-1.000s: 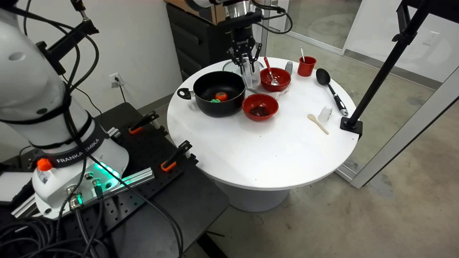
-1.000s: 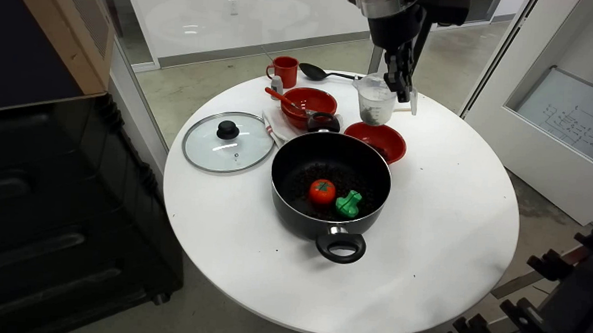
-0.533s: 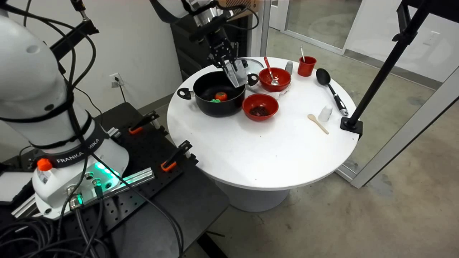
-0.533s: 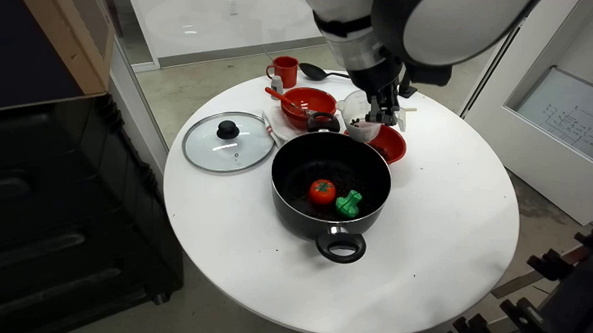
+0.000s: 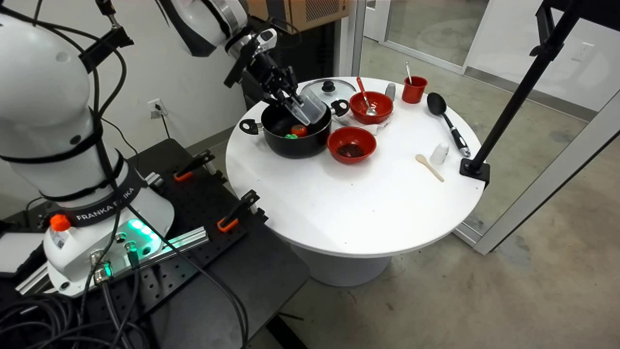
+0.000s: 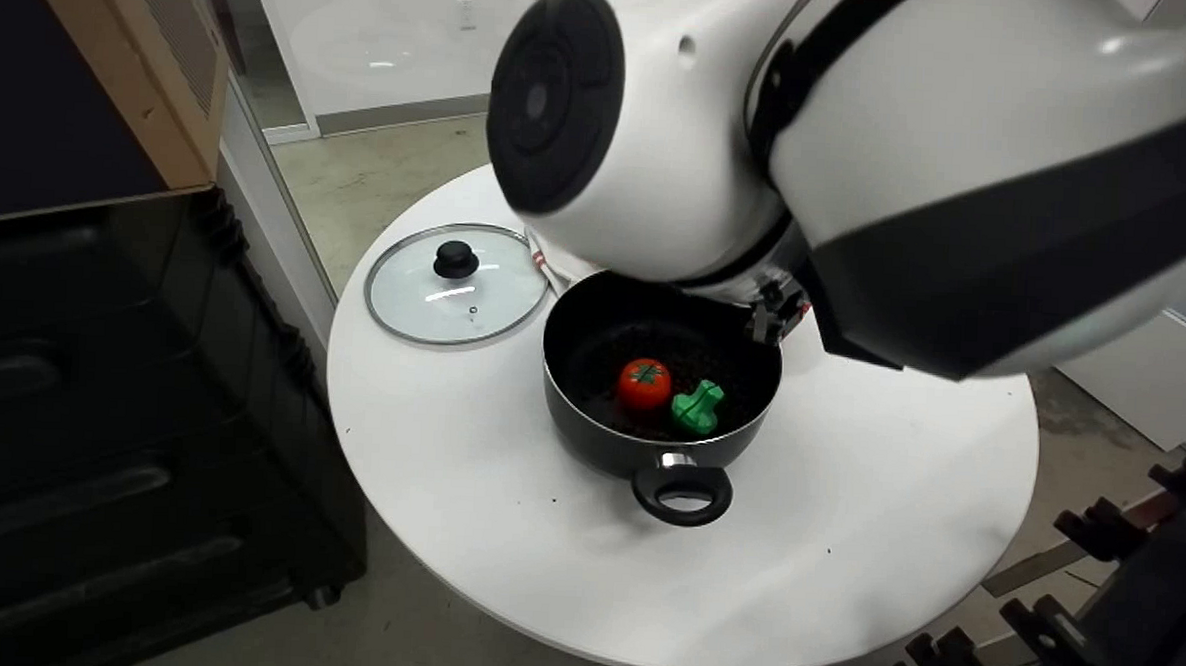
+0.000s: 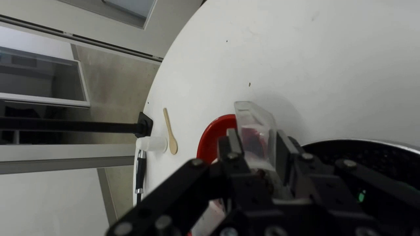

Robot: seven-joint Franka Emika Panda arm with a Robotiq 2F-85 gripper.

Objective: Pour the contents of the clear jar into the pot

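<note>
Your gripper (image 7: 258,141) pinches the clear jar (image 5: 315,109) by its handle, fingers narrowed onto that thin strip in the wrist view. What changes most over the last second is the jar's attitude: no longer upright and off to the side, it leans, and in an exterior view it overlaps the edge of the pot (image 5: 293,149). You seem to be finishing the approach and starting the pour. Don't count it done, though: nothing shows falling, and the tomato (image 6: 644,385) and green piece (image 6: 698,410) lie in the pot just as they do a second ago.

The handle projects past the fingertips; the body sits beyond the fingers, largely behind them from the wrist, on the pot's side near the red bowl of dark bits (image 5: 351,160). Whether it touches the rim, you can't tell, since the arm (image 6: 912,137) now blocks it in an exterior view. Probably you need more tilt, mouth kept inside the rim, or contents may scatter on the bench (image 5: 363,208).
</note>
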